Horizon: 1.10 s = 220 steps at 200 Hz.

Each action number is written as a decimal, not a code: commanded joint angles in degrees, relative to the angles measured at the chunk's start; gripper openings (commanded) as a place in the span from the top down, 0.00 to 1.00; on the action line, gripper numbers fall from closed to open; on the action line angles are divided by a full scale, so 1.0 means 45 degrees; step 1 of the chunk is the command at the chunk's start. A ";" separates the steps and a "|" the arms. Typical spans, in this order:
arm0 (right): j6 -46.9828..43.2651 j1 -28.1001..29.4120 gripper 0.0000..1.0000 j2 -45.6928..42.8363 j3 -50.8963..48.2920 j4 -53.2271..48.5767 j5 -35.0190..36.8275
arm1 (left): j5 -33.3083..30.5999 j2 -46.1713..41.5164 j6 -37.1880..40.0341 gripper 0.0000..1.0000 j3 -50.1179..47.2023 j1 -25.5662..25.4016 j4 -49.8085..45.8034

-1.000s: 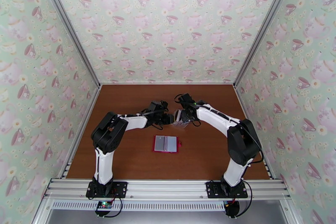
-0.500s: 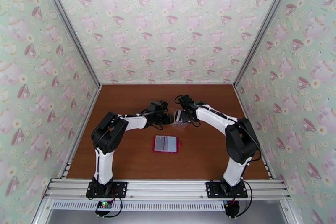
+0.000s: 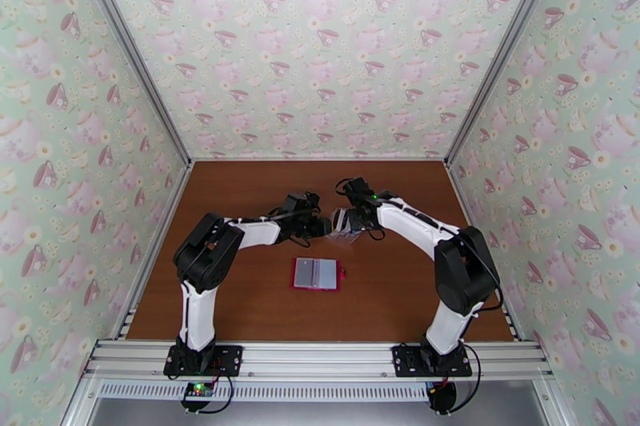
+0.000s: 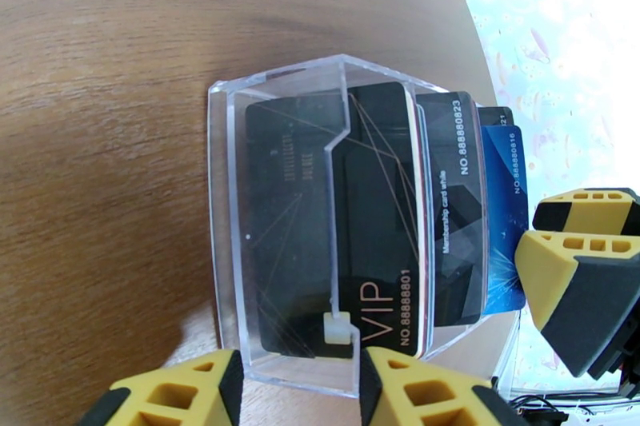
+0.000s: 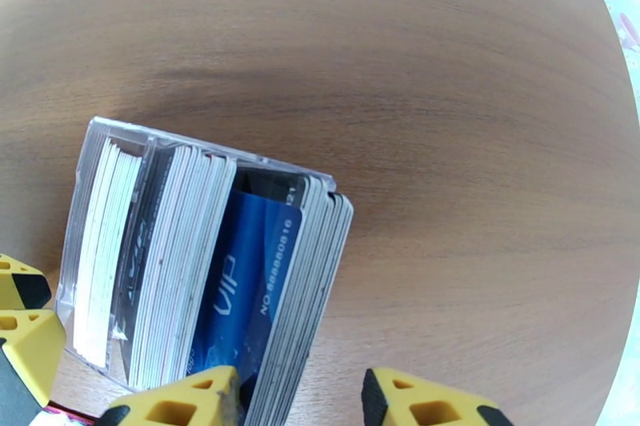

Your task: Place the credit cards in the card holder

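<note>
Card-picking stage, judged from the layout: credit cards (image 4: 376,212) standing on edge in a clear rack (image 4: 228,204) at mid-table, none yet in the card holder (image 3: 316,273); holder lying opened flat, grey inside up, on the table (image 3: 400,292), nearer the arm bases and well apart from the rack; left end effector (image 4: 300,388) spread wide, fingers either side of the rack's near wall, seemingly placed to steady it, contact not confirmable; right end effector (image 5: 302,397) parted too, poised at the upper edges of the stack with a blue card (image 5: 252,276) and its neighbours in the gap, nothing pinched.

Next move, as a judgement: closing on one card alone rather than a wad, calling for a fine sideways trim of the right fingers; then a straight lift clear of the rack, with the rack braced from the left; then a carry to the holder and a slide into a pocket.

Hard to make out: pocket openings of the holder, too small from above; number of cards, packed tight; one corner of the rack, masked by the other arm's yellow fingers (image 5: 24,332); finger parts behind the tips of both end effectors, cropped by the lower frame edge.
</note>
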 commanded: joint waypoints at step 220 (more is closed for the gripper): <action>-0.0070 0.0335 0.94 0.0256 0.0574 -0.0317 -0.0817 | 0.0139 0.0252 -0.0023 0.57 -0.0225 0.0115 -0.0140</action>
